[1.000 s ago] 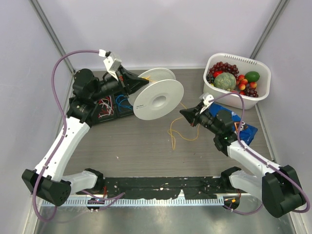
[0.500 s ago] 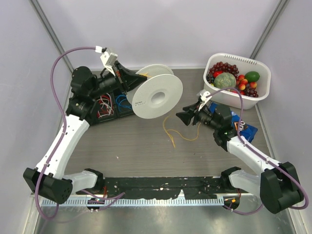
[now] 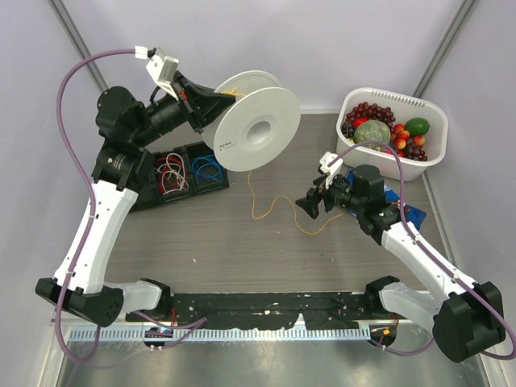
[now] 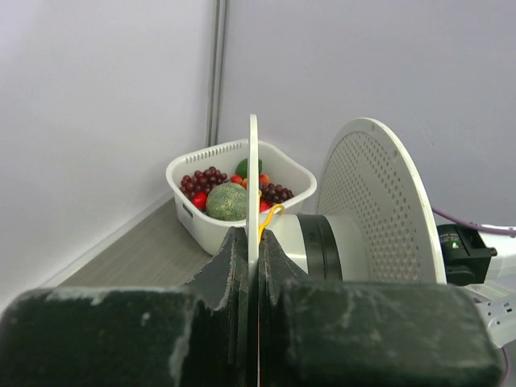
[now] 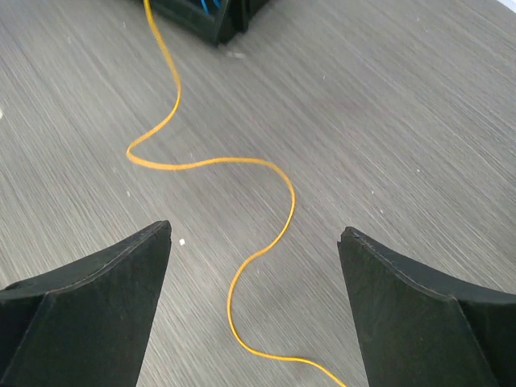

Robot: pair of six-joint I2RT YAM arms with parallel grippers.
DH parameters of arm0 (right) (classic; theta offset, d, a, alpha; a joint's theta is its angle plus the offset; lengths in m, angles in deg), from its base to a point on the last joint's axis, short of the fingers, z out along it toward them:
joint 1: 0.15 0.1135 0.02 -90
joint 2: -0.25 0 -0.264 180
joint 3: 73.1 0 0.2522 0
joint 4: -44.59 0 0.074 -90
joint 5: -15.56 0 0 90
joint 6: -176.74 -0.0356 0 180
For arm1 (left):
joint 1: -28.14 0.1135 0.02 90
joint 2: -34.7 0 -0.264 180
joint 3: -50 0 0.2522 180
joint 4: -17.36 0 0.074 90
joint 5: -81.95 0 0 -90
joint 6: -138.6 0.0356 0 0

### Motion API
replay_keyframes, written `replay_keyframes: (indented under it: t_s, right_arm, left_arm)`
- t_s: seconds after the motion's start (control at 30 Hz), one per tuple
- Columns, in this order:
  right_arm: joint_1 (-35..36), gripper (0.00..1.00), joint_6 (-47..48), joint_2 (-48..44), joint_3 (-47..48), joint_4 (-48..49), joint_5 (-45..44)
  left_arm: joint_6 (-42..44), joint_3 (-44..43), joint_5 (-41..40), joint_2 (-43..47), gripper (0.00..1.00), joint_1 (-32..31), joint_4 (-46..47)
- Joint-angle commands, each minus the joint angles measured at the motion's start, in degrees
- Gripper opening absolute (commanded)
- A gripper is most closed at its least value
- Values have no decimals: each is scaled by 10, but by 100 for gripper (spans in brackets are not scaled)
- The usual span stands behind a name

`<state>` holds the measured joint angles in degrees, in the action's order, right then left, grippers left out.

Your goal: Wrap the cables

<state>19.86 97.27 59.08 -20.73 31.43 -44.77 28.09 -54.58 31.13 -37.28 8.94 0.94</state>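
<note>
Left arm: raised high, reaching back over the table, wrist roughly level. left gripper clamped on one flange of the white spool, holding it up off the table with the hub axis about horizontal.

Right arm: stretched from its base toward table centre, forearm low, right gripper pointing down-left well above the table, jaws wide apart, nothing in them.

cable: thin yellow-orange wire, hangs from the spool, then snakes loose across the table and passes under the right gripper.

Top view only: both arm poses, black tray with wire coils under the left arm, fruit basket back right, well apart from the cable.

Left wrist only: left gripper fingers pinch the thin flange edge-on; a short yellow bit of cable sits at the spool hub; basket beyond.

Right wrist only: cable lies in S-curves on the table between the right gripper fingers, touching neither. Tray corner at the top edge.
</note>
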Motion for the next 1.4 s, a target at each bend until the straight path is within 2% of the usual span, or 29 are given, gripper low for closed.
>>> replay_keyframes:
  t_s: [0.0, 0.1, 0.23, 0.3, 0.4, 0.5, 0.7, 0.8, 0.9, 1.07, 1.17, 1.2, 1.23, 1.27, 1.37]
  right_arm:
    - [-3, 90, 122, -32, -12, -64, 7]
    - [-3, 90, 165, -54, -30, -48, 34]
    - [-2, 91, 320, -70, -63, -10, 96]
    - [-1, 92, 362, -56, -59, 19, 114]
    - [7, 91, 398, -8, -28, 9, 136]
    - [46, 90, 460, 27, 4, -43, 145]
    - [146, 88, 627, 73, 10, -130, 106]
    - [184, 88, 651, 102, 4, -98, 39]
    - [187, 84, 653, 136, -2, -47, -7]
    - [198, 78, 685, 166, -13, -17, -44]
    - [202, 58, 674, 188, -16, 19, -58]
    - [203, 49, 671, 189, -13, 19, -59]
    - [206, 45, 668, 186, -11, 13, -59]
    - [207, 35, 668, 179, -9, 8, -59]
    - [216, 22, 694, 159, -13, -25, -50]
  left_arm:
    - [-7, -91, -17, -18, 0, 3, -3]
    - [-22, -141, -15, -42, 0, 3, -21]
    - [-63, -175, 12, -60, 0, 3, -37]
    - [-81, -175, 15, -61, 0, 3, -40]
    - [-97, -166, 6, -58, 0, 3, -43]
    - [-109, -153, -1, -56, 0, 2, -42]
    - [-115, -147, -5, -55, 0, 2, -45]
    - [-115, -145, -5, -55, 0, 2, -46]
    - [-111, -141, -10, -51, 0, 2, -62]
    - [-114, -132, -33, -45, 0, 2, -87]
    - [-134, -121, -41, -40, 0, 2, -83]
    - [-134, -118, -49, -37, 0, 2, -89]
    - [-133, -116, -57, -34, 0, 2, -96]
    - [-132, -111, -67, -31, 0, 3, -102]
    - [-136, -100, -79, -30, 0, 1, -108]
